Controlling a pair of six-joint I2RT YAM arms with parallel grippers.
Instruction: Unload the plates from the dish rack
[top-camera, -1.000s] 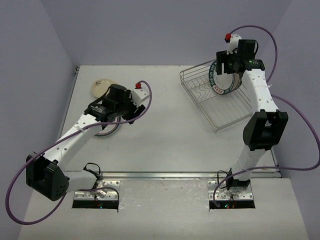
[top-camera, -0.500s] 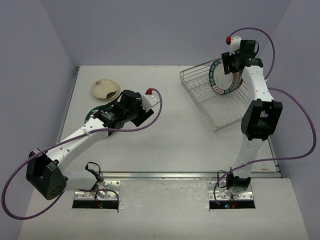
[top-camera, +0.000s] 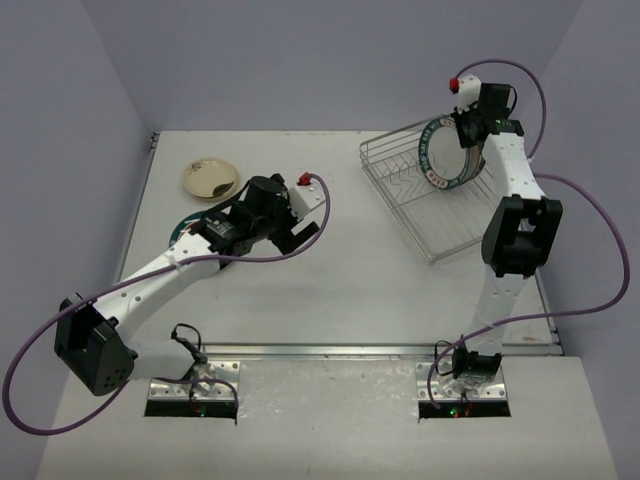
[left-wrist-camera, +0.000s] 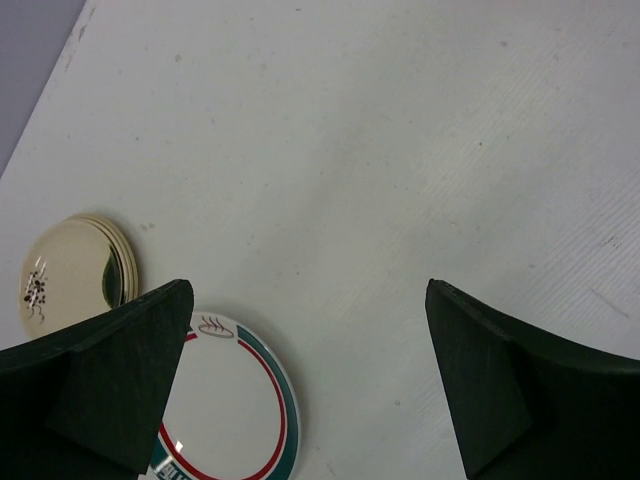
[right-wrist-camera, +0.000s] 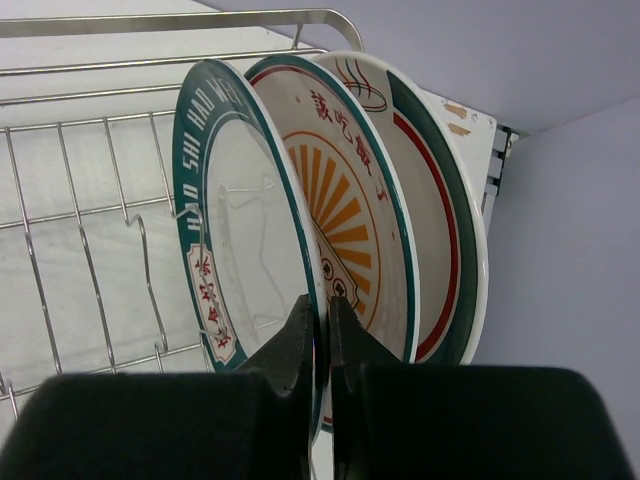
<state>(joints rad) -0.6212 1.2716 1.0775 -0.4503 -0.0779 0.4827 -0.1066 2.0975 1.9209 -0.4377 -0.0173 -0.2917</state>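
Plates (right-wrist-camera: 385, 190) stand upright in the dish rack (top-camera: 430, 222) at the far right of the white table (top-camera: 340, 270), lavender walls (top-camera: 300, 60) behind.
Right gripper (right-wrist-camera: 322, 318) pinches the front plate (right-wrist-camera: 240, 225) by its rim; left gripper (left-wrist-camera: 308, 300) gapes wide above the table.

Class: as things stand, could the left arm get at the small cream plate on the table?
Probably yes: the left gripper hangs open near the cream plate, which lies uncovered on the table.
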